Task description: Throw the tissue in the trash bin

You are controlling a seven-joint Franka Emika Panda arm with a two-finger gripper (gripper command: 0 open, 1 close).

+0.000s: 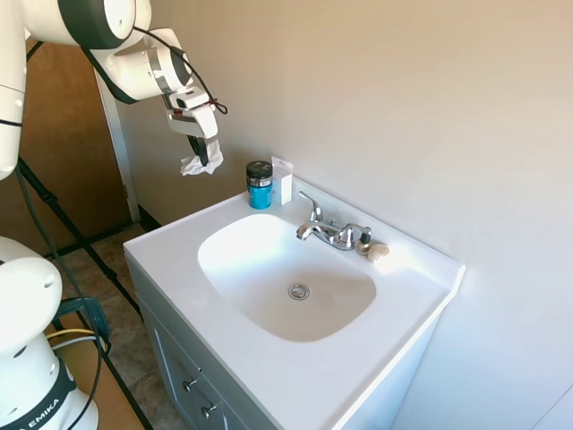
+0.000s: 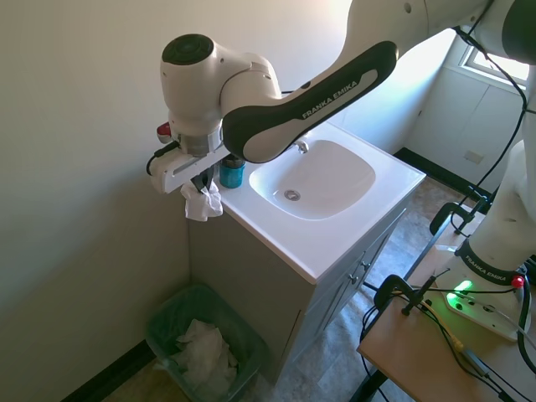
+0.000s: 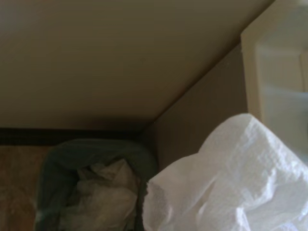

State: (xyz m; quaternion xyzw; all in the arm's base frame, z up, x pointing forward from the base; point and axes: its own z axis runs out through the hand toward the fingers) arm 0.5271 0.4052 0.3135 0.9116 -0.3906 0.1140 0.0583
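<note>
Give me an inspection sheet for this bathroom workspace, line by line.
Surface: white vanity top with a basin, dry and bare around the drain.
Job's things: tissue hangs from the end effector beyond the vanity's wall-side end; green-lined trash bin on the floor below, already holding crumpled paper.
Clutter: blue jar with black lid, chrome faucet, small beige lump beside it.
Grippers: end effector shut on the tissue, pointing down.
Cables: black cable along the arm's wrist.
Surroundings: plain walls, wooden door, window.
</note>
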